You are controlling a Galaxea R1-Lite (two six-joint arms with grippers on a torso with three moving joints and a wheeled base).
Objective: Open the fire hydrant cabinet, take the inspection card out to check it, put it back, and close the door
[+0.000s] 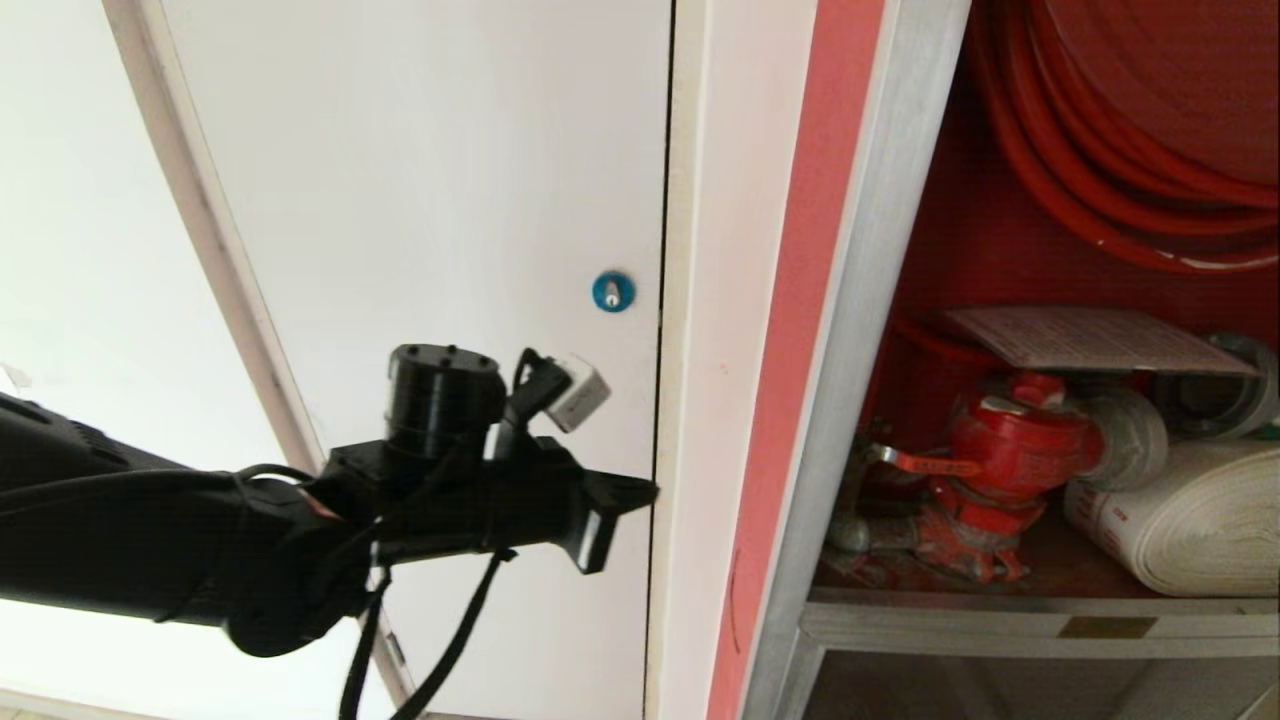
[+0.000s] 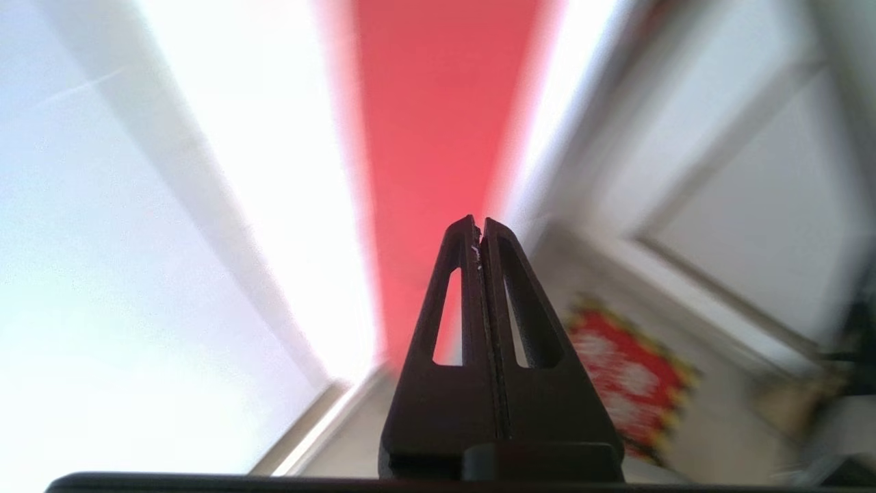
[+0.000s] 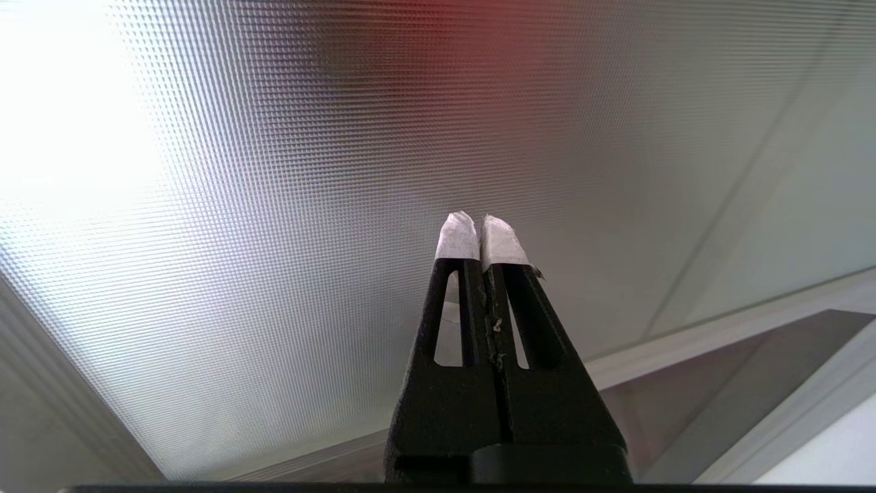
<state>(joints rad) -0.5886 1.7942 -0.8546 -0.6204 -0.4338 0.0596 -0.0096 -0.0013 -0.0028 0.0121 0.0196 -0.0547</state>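
On the left of the head view we have the left end effector, fingers pressed together and holding nothing, confirmed in the left wrist view. It points toward 3 o'clock, in front of the white panel door, whose blue lock sits at its 12 o'clock.

Moving right, past the pale jamb and red strip, we reach the aluminium frame of the fire hydrant cabinet, standing open.

Inside, the inspection card lies nearly flat on top of the red valve, long axis running 9 to 3 o'clock, below the red hose reel and beside the white rolled hose. From the left end effector the card lies at about 2 o'clock, well apart.

The right end effector is absent from the head view; its wrist view shows the tips closed and empty, facing ribbed glass. We judge the left arm takes the reach.
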